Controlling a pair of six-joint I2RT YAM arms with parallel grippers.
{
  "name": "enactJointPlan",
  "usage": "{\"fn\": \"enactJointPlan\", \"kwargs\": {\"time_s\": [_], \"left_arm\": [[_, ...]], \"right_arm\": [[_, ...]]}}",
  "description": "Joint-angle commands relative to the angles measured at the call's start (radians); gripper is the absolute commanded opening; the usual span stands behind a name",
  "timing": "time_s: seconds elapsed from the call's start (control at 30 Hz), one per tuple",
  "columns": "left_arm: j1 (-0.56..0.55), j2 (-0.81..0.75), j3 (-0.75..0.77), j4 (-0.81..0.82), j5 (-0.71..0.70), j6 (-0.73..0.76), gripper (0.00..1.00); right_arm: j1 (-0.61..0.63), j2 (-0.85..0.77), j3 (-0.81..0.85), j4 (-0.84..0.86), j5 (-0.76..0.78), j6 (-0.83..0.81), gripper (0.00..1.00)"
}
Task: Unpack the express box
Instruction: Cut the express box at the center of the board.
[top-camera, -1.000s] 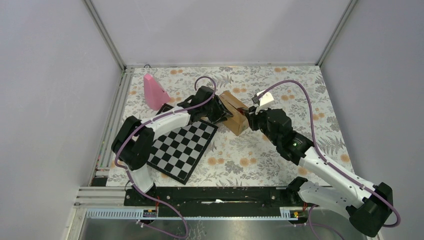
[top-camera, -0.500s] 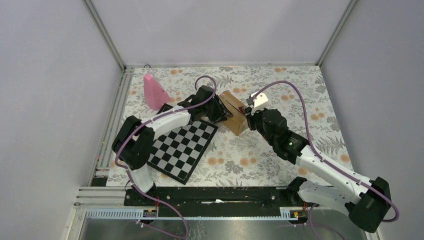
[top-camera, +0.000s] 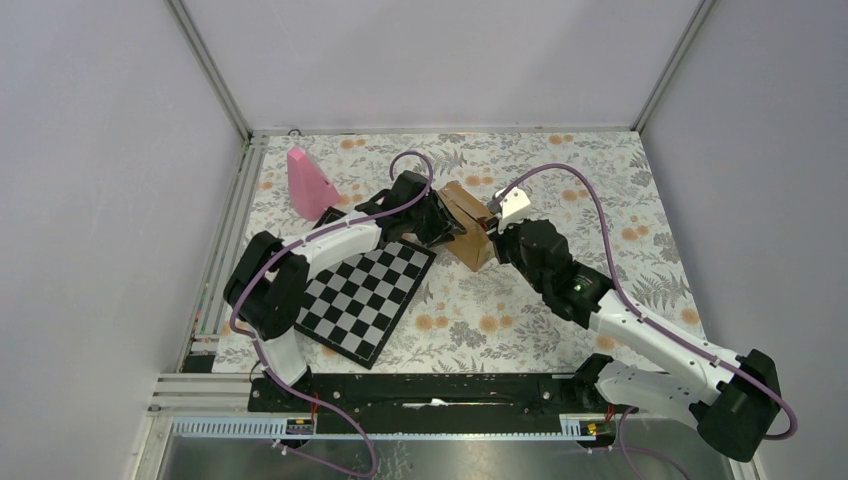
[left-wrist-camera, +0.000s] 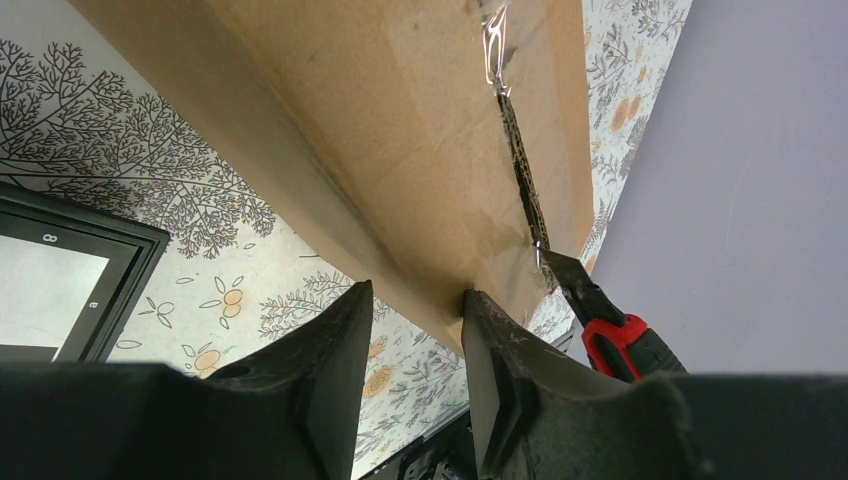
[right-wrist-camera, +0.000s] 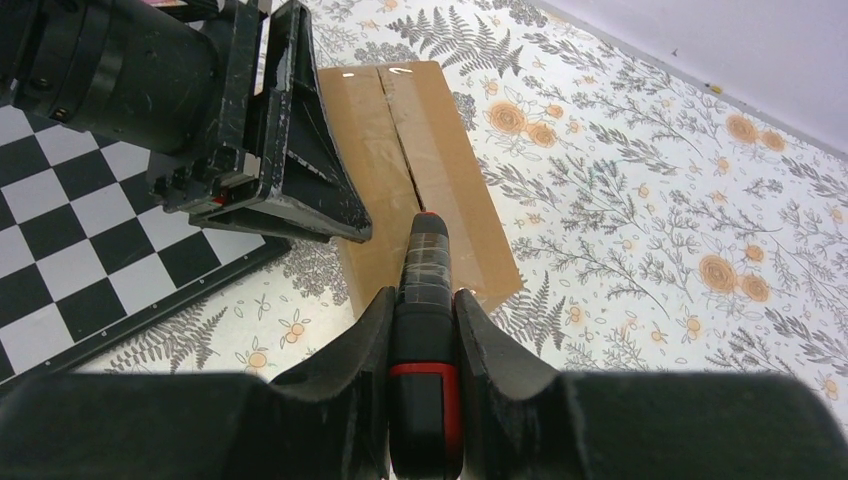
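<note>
Box at centre of floral cloth, flaps down, contents hidden
Dark slit runs along the taped top seam; cutter tip rests on it, its red-black handle clenched in right gripper. Left gripper pinches the box's edge on the side nearest the chessboard, which lies just beside

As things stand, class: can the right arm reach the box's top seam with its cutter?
Probably yes: the cutter tip sits at the seam, and the left claw grips the box edge, off to one side.
</note>
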Motion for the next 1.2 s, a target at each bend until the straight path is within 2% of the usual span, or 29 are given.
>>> {"fn": "enactJointPlan", "kwargs": {"time_s": [0.0,0.7,1.0,1.17], "left_arm": [[0.017,0.067,-0.026,-0.166,-0.103,0.054,0.39],[0.03,0.04,-0.053,-0.159,-0.105,0.014,0.38],[0.03,0.042,-0.062,-0.143,-0.092,-0.009,0.38],[0.03,0.04,-0.065,-0.139,-0.093,-0.009,0.38]], "right_arm": [[0.013,0.006,0.05,0.011,0.047,-0.032,0.0],[0.056,-0.031,0.114,-0.194,0.152,-0.065,0.0],[0.057,-0.066,0.144,-0.302,0.083,-0.041,0.0],[0.058,-0.092,0.143,-0.277,0.058,-0.024,0.0]]}}
